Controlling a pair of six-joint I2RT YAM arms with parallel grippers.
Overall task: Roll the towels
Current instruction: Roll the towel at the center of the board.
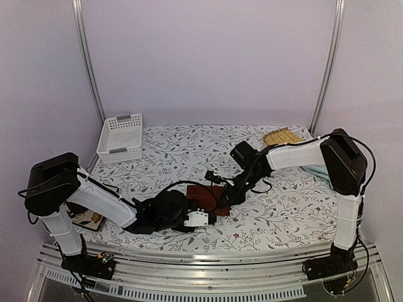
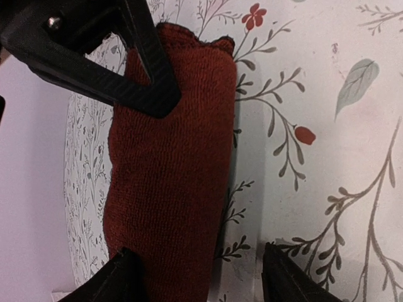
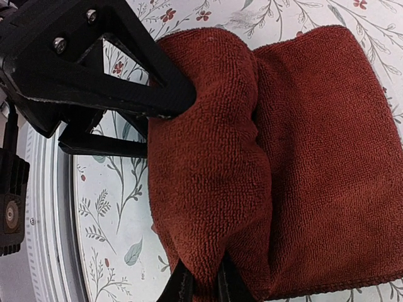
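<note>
Red towel (image 1: 201, 192) at the centre of the top view, lying on the floral tablecloth (image 1: 176, 148). One side is bunched into a thick roll, the rest lies flat. The right gripper (image 3: 204, 284) is on it, fingers pinched tight on the rolled fold at the bottom of its wrist view. The left gripper (image 2: 203, 278) sits at the opposite end, jaws apart, one finger against the roll and the other over bare tablecloth beside it. At the far right, a sliver of the blue towel (image 1: 315, 171) peeks out behind the right arm. White basket (image 1: 118, 151) upper left, bamboo mat (image 1: 282, 136) upper right.
</note>
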